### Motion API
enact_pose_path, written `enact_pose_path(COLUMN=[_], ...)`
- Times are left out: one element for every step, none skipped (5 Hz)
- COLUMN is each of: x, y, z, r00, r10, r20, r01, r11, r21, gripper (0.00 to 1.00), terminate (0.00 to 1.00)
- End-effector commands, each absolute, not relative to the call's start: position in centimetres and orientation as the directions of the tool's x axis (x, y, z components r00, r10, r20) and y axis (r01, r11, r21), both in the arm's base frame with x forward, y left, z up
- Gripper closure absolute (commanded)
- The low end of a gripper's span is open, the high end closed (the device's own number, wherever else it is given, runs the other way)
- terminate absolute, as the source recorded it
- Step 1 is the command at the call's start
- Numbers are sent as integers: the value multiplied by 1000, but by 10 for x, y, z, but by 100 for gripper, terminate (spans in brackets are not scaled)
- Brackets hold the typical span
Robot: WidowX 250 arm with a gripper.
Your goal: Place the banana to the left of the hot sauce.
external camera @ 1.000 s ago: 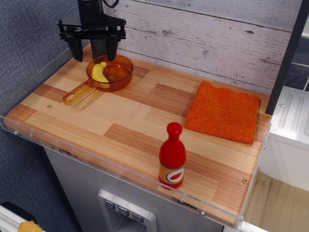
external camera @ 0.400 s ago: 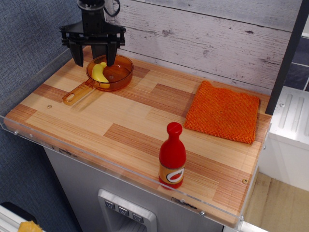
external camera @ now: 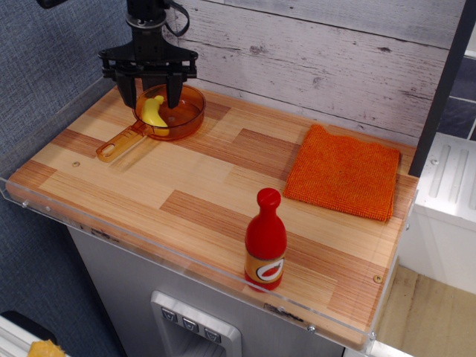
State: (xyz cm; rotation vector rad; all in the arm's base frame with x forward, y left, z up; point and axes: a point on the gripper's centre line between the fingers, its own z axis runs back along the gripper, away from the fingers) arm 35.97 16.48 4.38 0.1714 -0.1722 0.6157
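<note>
The yellow banana (external camera: 154,113) lies inside an orange see-through pan (external camera: 181,119) at the back left of the wooden table. My black gripper (external camera: 151,102) hangs open just above the banana, one finger at each side of it, not touching as far as I can tell. The hot sauce (external camera: 265,241), a red bottle with a red cap and an orange-and-white label, stands upright near the front edge, right of the middle.
An orange cloth (external camera: 343,172) lies flat at the back right. The pan's handle (external camera: 115,146) points to the front left. A wood-plank wall rises behind the table and a clear rim runs along its front edge.
My gripper has moved down and slightly right, closer over the banana in the pan. The banana, the pan and the bottle have not moved.
</note>
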Motion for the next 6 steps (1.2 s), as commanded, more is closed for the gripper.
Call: enact_pose_path(x=[366,367,368,369,370,368], y=[165,165,167,170,170,168], z=[49,44,38,35,35,42], r00=[806,810,807,802,801,801], r10=[542,542,550,559,559,553], r20=[235,226,215,211,212,228], r01=[-578,-577,-582,-589,-589,-586], r11=[806,805,802,800,799,803], r21=[124,138,133,115,120,111], gripper=[0,0,0,0,100,100], terminate=[0,0,0,0,0,0])
